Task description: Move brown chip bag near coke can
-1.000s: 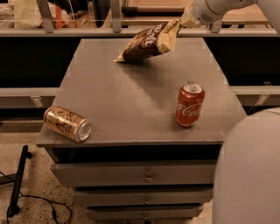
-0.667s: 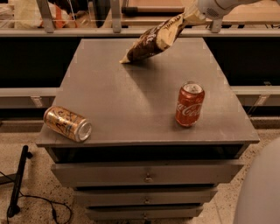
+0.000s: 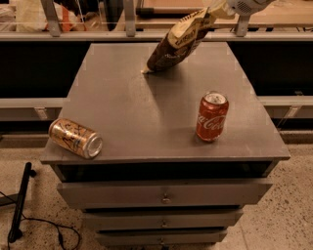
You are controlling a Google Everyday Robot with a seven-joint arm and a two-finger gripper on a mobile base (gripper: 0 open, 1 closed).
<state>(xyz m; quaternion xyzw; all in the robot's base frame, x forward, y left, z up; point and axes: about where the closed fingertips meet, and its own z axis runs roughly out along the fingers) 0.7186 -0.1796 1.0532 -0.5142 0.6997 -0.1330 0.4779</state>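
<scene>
**Chip bag hangs tilted from the tool at the table's far edge**

The brown chip bag is a crinkly, glossy foil pillow, dark brown over most of its length with a cream upper end and pale lettering. It is held over the far side of the table. Its long axis runs on a steep diagonal: the cream end points up and to the right, and the dark lower corner points down and to the left, where it meets the tabletop. The white tool sits at the top right edge of the view and pinches the bag's cream end.

The table has a flat, matte grey top with a dull metallic look and squared edges. Stacked grey drawers with small round knobs sit below it.

The coke can stands upright on the near right part of the table, well apart from the bag. It is a smooth red cylinder with white script and a silver top. A gold-tan can with dark scribbled markings lies on its side at the near left corner, its silver end facing front and right. The floor is speckled.
</scene>
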